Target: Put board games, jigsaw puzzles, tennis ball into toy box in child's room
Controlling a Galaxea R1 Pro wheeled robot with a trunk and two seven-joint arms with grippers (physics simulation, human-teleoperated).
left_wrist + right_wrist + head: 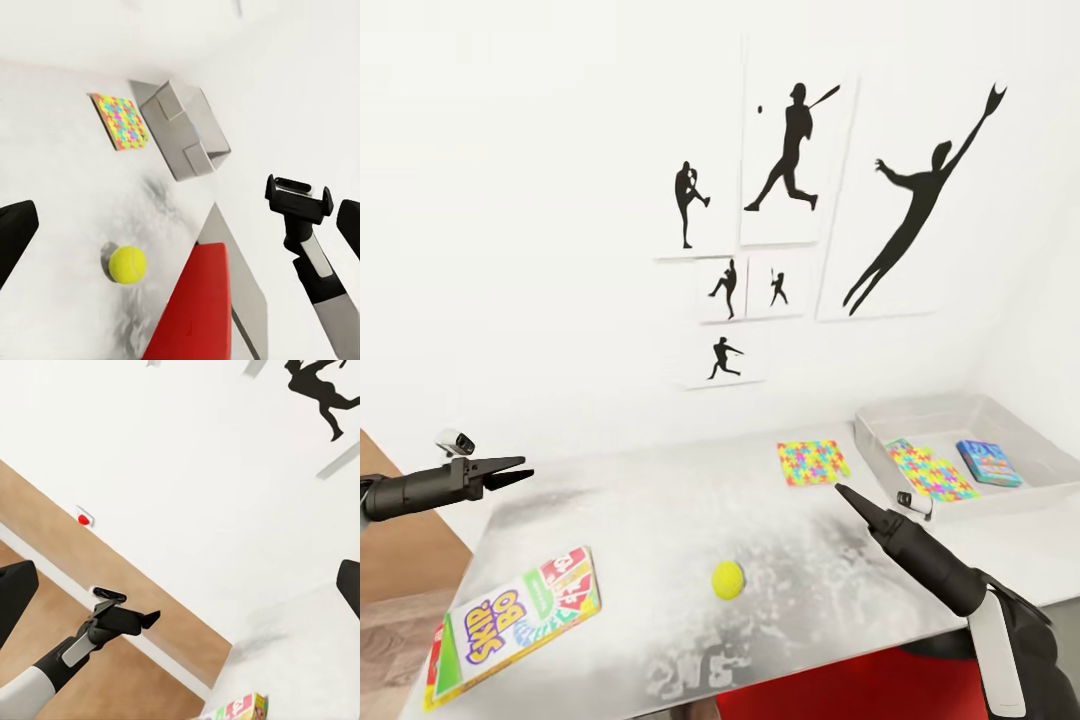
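On the table point(650, 510), the white, green and red SKIP-BO board game point(515, 622) lies flat at the near left corner. The tennis ball point(728, 579) rests near the front middle. One jigsaw puzzle point(813, 462) lies on the tabletop just left of the toy box point(920, 412). Inside the toy box lie a second jigsaw puzzle point(932, 470) and a bluish board game point(988, 463). My left gripper point(518, 470) hovers open and empty over the table's left edge. My right gripper point(845, 492) is open and empty above the table, between the ball and the toy box.
Black athlete silhouette posters point(790, 200) hang on the white wall behind the table. A red chair point(840, 690) sits under the table's front edge. Wood floor point(400, 560) shows left of the table. A white wall closes the right side past the toy box.
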